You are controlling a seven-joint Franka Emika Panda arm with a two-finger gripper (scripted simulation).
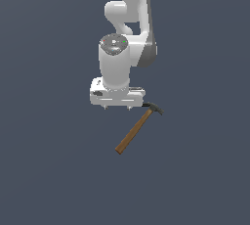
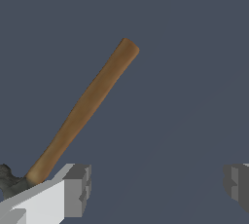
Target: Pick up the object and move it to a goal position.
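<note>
My pincer (image 1: 117,106) is released: the wrist view shows both fingers (image 2: 78,189) spread wide with only bare table (image 1: 49,170) between them. It grasps nothing. In the exterior view, the hammer (image 1: 137,127) lies flat on the table at roughly 4 o'clock from my pincer. Its dark head sits just beside one fingertip. Its brown handle runs toward 7 o'clock, away from the head.
</note>
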